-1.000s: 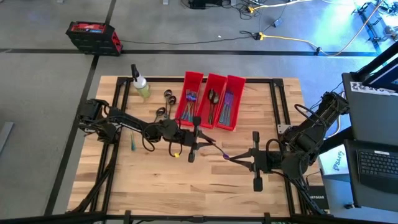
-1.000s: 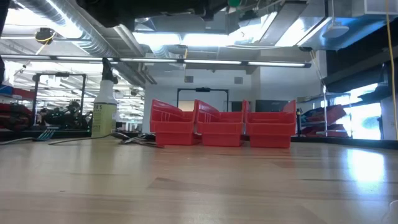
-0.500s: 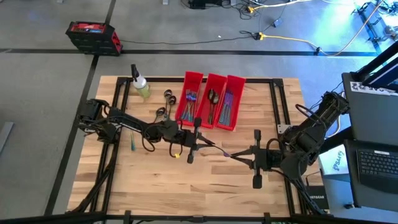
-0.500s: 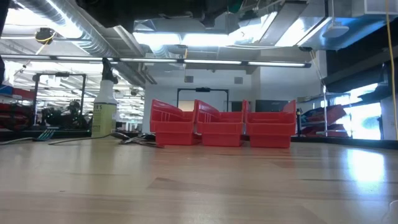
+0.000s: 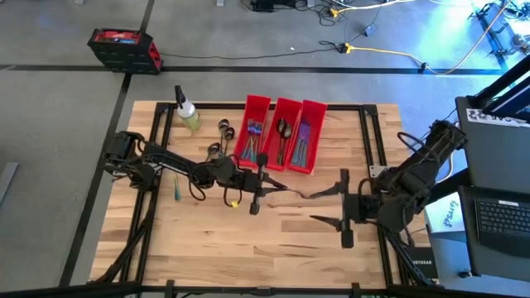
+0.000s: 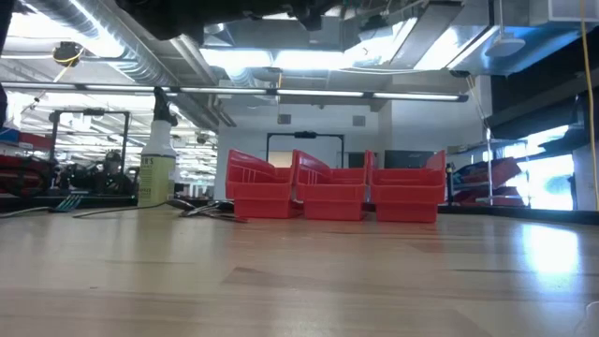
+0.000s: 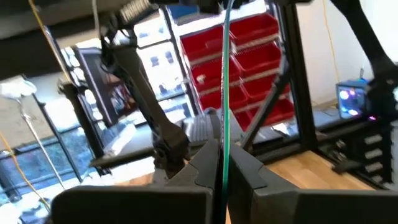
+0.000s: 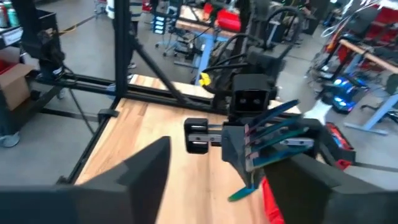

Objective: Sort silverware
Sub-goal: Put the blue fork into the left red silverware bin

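Left claw (image 5: pixel 276 186): positioned at mid-desk (image 5: pixel 248 257), just in front of the three red bins (image 5: pixel 281 132). Its fingers (image 7: pixel 245 168) are clamped together on a thin teal utensil (image 7: pixel 225 93), which stands out past the fingertips. Right claw (image 5: pixel 327 204): positioned to the right of the left claw, fingers spread apart, holding nothing. Remaining silverware: sorted pieces lie inside the bins; several dark spoons (image 5: pixel 222 136) lie on the desk left of the bins. A spray bottle (image 5: pixel 187 112) stands at the far left corner.
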Controlling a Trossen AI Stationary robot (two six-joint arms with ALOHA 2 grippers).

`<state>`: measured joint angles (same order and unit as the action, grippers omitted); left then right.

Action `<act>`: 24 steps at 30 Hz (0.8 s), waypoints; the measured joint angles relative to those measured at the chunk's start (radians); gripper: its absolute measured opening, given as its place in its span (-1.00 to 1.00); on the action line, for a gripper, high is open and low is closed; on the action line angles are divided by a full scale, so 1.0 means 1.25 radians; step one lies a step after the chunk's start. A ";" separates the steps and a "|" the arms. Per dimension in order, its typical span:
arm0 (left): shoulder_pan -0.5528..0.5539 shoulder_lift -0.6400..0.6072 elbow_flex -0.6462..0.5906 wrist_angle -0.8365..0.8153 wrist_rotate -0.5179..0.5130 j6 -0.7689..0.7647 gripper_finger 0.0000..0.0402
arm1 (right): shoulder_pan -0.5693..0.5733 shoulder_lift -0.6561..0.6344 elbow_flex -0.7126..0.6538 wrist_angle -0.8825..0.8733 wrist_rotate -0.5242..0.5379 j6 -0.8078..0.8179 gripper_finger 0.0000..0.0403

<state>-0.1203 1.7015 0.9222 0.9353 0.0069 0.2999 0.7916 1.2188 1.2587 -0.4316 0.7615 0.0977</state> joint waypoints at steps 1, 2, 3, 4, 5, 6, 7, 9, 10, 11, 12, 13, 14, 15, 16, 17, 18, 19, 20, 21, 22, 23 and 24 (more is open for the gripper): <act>0.001 -0.001 0.000 0.006 -0.001 0.003 -0.99 | 0.000 -0.006 0.000 0.000 0.007 -0.004 0.22; 0.001 -0.001 0.001 0.009 -0.005 0.007 -0.99 | 0.000 -0.013 0.000 0.000 0.015 -0.010 0.29; 0.002 -0.001 0.001 0.013 -0.007 0.008 -0.99 | 0.000 -0.019 0.000 -0.001 0.023 -0.017 0.36; 0.002 -0.001 0.001 0.015 -0.007 0.008 -0.99 | 0.001 -0.024 0.000 -0.004 0.035 -0.020 0.42; 0.003 -0.001 0.001 0.019 -0.008 0.006 -0.99 | 0.001 -0.030 0.000 -0.015 0.052 -0.022 0.47; 0.003 -0.001 0.001 0.021 -0.008 0.006 -0.99 | 0.001 -0.035 0.000 -0.029 0.074 -0.027 0.52; 0.003 -0.001 0.001 0.023 -0.007 0.006 -0.99 | 0.001 -0.040 0.000 -0.048 0.099 -0.033 0.55; 0.003 -0.001 0.001 0.028 0.008 0.014 -0.99 | 0.001 -0.048 0.000 -0.095 0.148 -0.036 0.58; 0.002 -0.001 0.001 0.034 0.016 0.015 -0.99 | 0.001 -0.050 0.000 -0.119 0.174 -0.031 0.58; 0.002 -0.001 0.001 0.041 0.018 0.014 -0.99 | 0.001 -0.052 0.000 -0.140 0.200 -0.021 0.58; 0.002 -0.001 0.001 0.047 0.019 0.014 -0.99 | 0.001 -0.055 0.000 -0.166 0.224 -0.011 0.58; 0.001 -0.002 0.001 0.049 0.020 0.016 -0.99 | 0.001 -0.057 0.000 -0.191 0.242 0.004 0.57; 0.001 -0.007 0.001 0.046 0.020 0.019 -0.99 | 0.000 -0.058 0.000 -0.214 0.255 0.022 0.57; 0.001 -0.009 0.001 0.044 0.019 0.022 -0.99 | 0.000 -0.059 0.000 -0.239 0.261 0.042 0.56; 0.003 -0.013 0.001 0.045 0.018 0.028 -0.99 | 0.000 -0.059 0.000 -0.265 0.262 0.066 0.56; 0.005 -0.022 0.001 0.034 0.017 0.036 -0.99 | 0.000 -0.059 0.000 -0.290 0.255 0.094 0.56; 0.007 -0.028 0.001 0.028 0.014 0.040 -0.99 | 0.000 -0.061 0.000 -0.322 0.234 0.116 0.56; 0.010 -0.037 0.001 0.025 0.006 0.044 -0.99 | 0.001 -0.062 0.000 -0.357 0.210 0.138 0.56; 0.011 -0.051 0.001 0.001 -0.009 0.052 -1.00 | 0.001 -0.062 0.000 -0.385 0.202 0.161 0.56; 0.015 -0.059 0.001 -0.010 -0.027 0.061 -1.00 | 0.004 -0.062 0.000 -0.412 0.200 0.186 0.56; 0.017 -0.071 0.001 -0.030 -0.054 0.069 -1.00 | 0.011 -0.063 -0.002 -0.431 0.202 0.210 0.56; 0.019 -0.082 0.000 -0.058 -0.087 0.080 -1.00 | 0.020 -0.066 -0.008 -0.440 0.207 0.228 0.56; 0.022 -0.092 0.000 -0.074 -0.116 0.084 -1.00 | 0.027 -0.068 -0.015 -0.446 0.210 0.236 0.56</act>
<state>-0.0923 1.5864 0.9222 0.8429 -0.1382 0.4049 0.8257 1.1334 1.2400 -0.9894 1.0240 0.3923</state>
